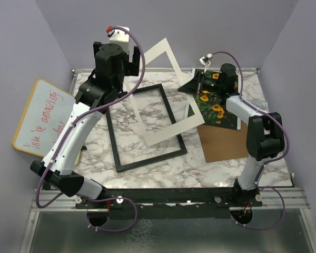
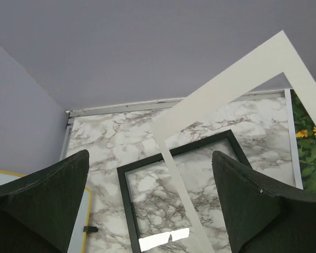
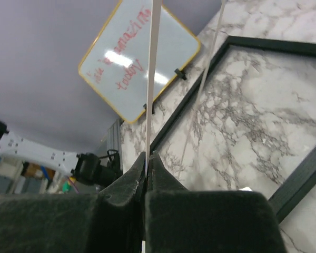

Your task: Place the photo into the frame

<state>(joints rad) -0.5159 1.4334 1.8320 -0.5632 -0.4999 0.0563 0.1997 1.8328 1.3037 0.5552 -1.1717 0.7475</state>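
**One Grip Tight, the Other Spread Wide**

The right gripper (image 3: 147, 158) was clamped hard on the thin edge of the white mat (image 1: 168, 52). The mat stood tilted up off the marble table (image 1: 200, 168), its low end over the right part of the frame (image 1: 147, 159).

The left gripper (image 2: 150, 158) hung with its jaws spread wide, holding nothing, and the mat's raised corner was just ahead of it. The frame lay flat below and ahead of that gripper, its left half uncovered.

The photo (image 1: 211, 108) lay face up beneath the right gripper, on a brown backing board (image 1: 226, 142).

Out to the left of the left gripper sat a yellow-rimmed whiteboard (image 1: 42, 113) with red handwriting. "Life is amazing today" could be read.
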